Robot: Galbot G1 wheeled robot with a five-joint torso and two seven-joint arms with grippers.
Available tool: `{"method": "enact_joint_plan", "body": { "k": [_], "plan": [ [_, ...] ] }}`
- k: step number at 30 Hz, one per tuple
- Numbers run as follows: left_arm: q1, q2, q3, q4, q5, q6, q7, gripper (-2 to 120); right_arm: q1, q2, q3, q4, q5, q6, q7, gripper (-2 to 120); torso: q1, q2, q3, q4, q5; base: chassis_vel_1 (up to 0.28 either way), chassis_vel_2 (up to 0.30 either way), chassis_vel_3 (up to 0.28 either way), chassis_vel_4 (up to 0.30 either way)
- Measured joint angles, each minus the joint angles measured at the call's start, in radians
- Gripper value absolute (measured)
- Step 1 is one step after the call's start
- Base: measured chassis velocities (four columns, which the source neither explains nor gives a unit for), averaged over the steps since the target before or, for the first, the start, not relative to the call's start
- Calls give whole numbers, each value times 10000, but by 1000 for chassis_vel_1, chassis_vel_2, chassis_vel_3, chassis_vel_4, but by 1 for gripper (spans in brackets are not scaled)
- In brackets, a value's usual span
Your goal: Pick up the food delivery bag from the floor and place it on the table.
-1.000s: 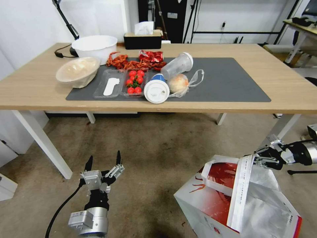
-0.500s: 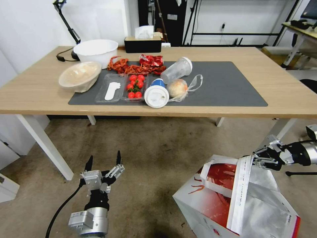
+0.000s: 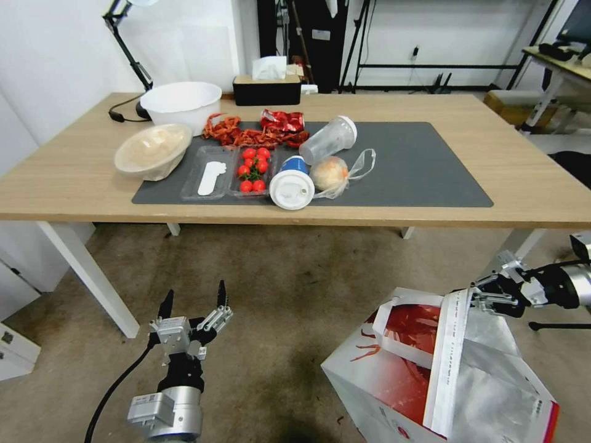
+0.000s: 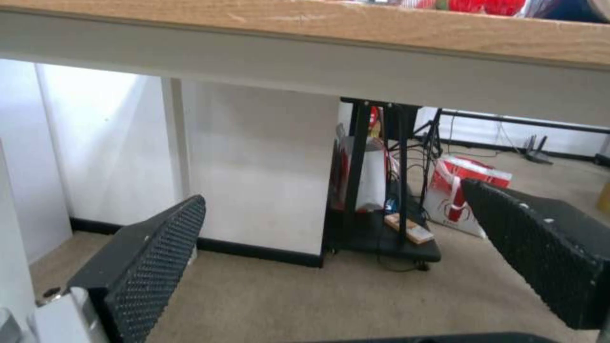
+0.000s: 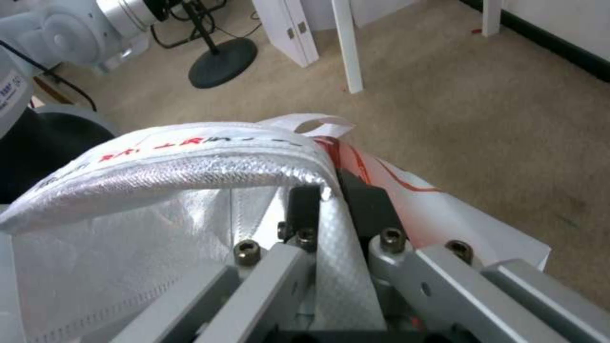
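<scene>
Worn floor (image 3: 295, 289) before table (image 3: 529, 178) edge, right pincer (image 3: 477, 299) clamping food delivery bag (image 3: 394, 369) rim, left pincer (image 3: 194, 299) wide.

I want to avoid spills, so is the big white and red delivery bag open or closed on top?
Open: the boxy white and red foil-lined bag gapes at its top, silver lining exposed.
</scene>
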Motion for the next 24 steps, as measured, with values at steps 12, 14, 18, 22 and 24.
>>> {"method": "enact_joint_plan", "body": {
  "k": [12, 14, 18, 22, 24],
  "plan": [
    [7, -58, 0, 19, 3, 0, 17, 100, -8, 81, 2, 58, -10, -8, -6, 0, 196, 485, 291, 0, 0, 0, 0, 0, 0],
    [17, -63, 5, 21, 10, -1, 20, 100, -10, 85, 2, 60, -12, -9, -7, 0, 222, 546, 328, 0, 0, 0, 0, 0, 0],
    [79, -47, 9, 17, 23, 0, 20, 100, -6, 29, 2, 60, 6, -27, -13, 0, 294, 717, 425, 0, 1, 0, 0, 0, 0],
    [122, 29, -17, 6, 26, 1, 18, 100, 65, -98, 3, 68, 129, -63, 4, 0, 368, 898, 533, 1, 0, 0, 0, 0, 0],
    [115, 23, -19, 4, 24, 1, 18, 100, 79, -129, 3, 70, 164, -70, 16, 0, 415, 1012, 598, 1, 0, 0, 0, 0, 0]
  ]
}}
